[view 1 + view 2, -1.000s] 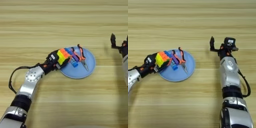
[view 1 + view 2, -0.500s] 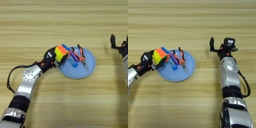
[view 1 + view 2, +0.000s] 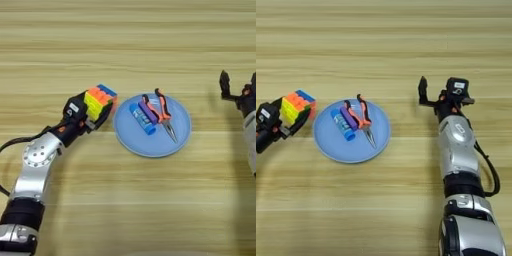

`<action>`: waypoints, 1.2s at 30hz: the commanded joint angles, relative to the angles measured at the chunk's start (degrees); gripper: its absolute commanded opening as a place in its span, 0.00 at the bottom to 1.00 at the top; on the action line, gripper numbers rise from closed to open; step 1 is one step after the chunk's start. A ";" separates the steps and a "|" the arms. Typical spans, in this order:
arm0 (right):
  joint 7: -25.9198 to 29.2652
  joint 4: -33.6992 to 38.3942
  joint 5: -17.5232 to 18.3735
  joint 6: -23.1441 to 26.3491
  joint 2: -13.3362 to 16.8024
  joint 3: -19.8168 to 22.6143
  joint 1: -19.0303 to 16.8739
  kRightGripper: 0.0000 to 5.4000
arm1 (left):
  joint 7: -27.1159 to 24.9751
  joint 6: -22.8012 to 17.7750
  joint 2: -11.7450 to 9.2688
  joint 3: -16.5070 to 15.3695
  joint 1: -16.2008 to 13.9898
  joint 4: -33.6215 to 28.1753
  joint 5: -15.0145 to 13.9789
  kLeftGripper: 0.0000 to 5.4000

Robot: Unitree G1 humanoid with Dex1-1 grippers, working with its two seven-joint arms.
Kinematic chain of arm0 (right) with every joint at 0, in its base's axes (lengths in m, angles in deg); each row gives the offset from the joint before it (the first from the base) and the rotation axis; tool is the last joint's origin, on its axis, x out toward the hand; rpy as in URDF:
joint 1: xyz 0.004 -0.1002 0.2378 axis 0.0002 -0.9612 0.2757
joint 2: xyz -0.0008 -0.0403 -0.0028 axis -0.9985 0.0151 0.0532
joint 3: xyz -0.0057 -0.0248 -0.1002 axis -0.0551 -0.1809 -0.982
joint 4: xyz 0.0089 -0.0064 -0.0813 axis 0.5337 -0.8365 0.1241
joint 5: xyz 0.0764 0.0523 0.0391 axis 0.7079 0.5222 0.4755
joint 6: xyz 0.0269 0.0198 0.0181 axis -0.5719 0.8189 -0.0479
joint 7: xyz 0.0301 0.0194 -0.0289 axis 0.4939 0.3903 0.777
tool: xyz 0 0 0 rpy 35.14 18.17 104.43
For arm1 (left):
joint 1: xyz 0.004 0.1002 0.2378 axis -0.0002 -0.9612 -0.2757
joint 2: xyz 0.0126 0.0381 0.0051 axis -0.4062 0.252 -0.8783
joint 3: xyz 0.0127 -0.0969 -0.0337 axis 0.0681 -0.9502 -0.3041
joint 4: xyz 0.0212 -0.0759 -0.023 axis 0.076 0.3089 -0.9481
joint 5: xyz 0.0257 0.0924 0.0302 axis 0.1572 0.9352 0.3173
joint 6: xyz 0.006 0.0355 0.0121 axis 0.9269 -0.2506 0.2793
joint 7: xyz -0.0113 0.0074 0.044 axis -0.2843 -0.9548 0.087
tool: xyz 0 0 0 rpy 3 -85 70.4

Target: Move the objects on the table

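My left gripper [image 3: 98, 111] is shut on the multicoloured puzzle cube [image 3: 99, 100], holding it just left of the light-blue plate [image 3: 155, 142]. The cube is off the plate's rim; I cannot tell whether it touches the table [image 3: 130, 45]. The orange-and-black pliers [image 3: 163, 112] lie on the plate with the tips pointing to the near right. My right gripper [image 3: 437, 92] stays parked at the right, open and holding nothing, well away from the plate.
A short blue tube [image 3: 142, 119] and a purple piece [image 3: 148, 109] lie on the plate beside the pliers. My right forearm [image 3: 457, 150] runs down the right side of the table.
My left gripper has carried the cube leftward, from over the plate's left rim to beside the plate. The pliers, plate and right arm have not moved.
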 commanded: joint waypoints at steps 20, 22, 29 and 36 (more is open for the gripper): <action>0.33 -0.20 0.31 -0.03 0.09 -0.26 0.99 1.00 | 0.89 1.76 0.67 -2.63 0.76 9.97 -0.19 0.63; 0.33 -0.15 0.31 0.00 0.14 -0.24 0.99 1.00 | 0.91 2.08 0.82 -2.53 0.88 10.83 -0.05 0.63; 0.39 -0.32 0.28 -0.04 0.16 -0.30 1.15 1.00 | 1.36 3.71 1.19 -2.23 1.54 15.32 0.60 0.63; 0.41 0.33 0.25 0.06 -0.04 -0.56 0.92 1.00 | 1.85 5.26 1.92 -1.22 2.37 18.77 1.48 0.62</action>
